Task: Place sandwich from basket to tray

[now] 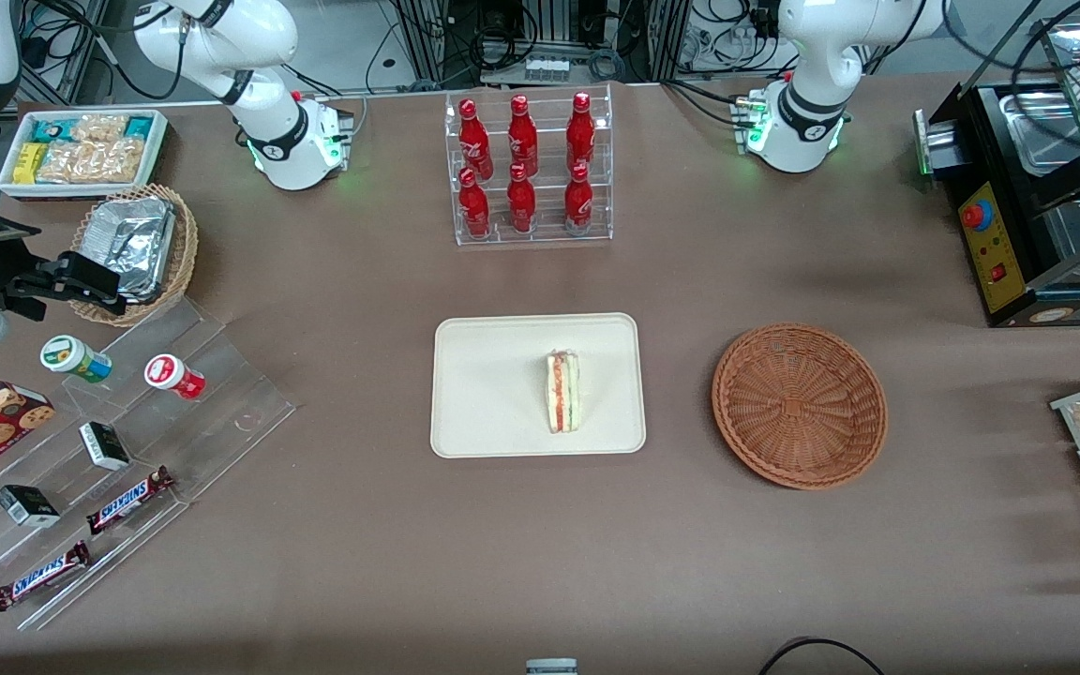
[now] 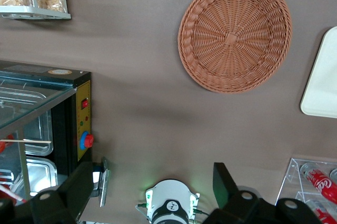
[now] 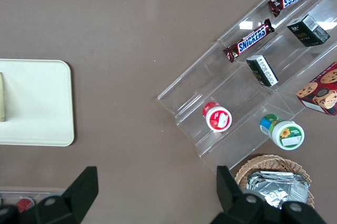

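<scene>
The left gripper (image 2: 152,175) hangs high over the tabletop (image 1: 334,281) near its own arm's base, jaws spread wide and holding nothing. Below it sits the round, reddish-brown woven wicker basket (image 2: 234,34), which is empty. Beside the basket, at the centre of the front frame, the flat cream-white rectangular tray (image 1: 484,394) carries the small triangular sandwich wedge of pale bread with red and green filling (image 1: 562,392), well apart from the jaws. The placing looks complete. The sandwich is likely light, soft and easily squashed; any further grip should close gently across its flat bread faces, not its filled cut edge.
</scene>
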Robot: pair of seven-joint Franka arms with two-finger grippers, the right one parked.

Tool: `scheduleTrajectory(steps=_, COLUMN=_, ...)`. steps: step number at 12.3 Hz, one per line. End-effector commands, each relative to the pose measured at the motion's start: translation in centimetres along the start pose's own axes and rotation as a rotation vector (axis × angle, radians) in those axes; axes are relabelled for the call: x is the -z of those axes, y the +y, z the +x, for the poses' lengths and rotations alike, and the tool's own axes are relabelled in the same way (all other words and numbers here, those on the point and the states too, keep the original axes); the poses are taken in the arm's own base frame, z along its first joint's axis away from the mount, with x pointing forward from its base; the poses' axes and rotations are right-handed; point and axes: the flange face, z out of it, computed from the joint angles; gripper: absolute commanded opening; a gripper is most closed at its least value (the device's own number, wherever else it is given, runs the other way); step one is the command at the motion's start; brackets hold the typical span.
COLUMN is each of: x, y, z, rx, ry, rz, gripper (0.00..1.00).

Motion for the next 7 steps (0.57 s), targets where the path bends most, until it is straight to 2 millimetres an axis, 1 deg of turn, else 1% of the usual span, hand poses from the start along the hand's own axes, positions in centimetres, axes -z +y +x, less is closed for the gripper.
scheduleTrajectory(steps=1, x=-0.5, y=3.9, z=0.9, rx=-0.081, ry=0.016, rz=-0.044, gripper=1.00)
scheduleTrajectory(steps=3, x=-0.3, y=7.9, z=1.6, rx=-0.119, ry=0.016, rz=-0.010, gripper=1.00)
scheduleTrajectory(steps=5, x=-0.7, y=8.2, z=1.7, rx=-0.105, ry=0.007, rz=0.012, gripper=1.00)
scheduleTrajectory(steps=7, x=-0.6, y=8.0, z=1.6, rx=-0.115, ry=0.010, rz=0.029, gripper=1.00)
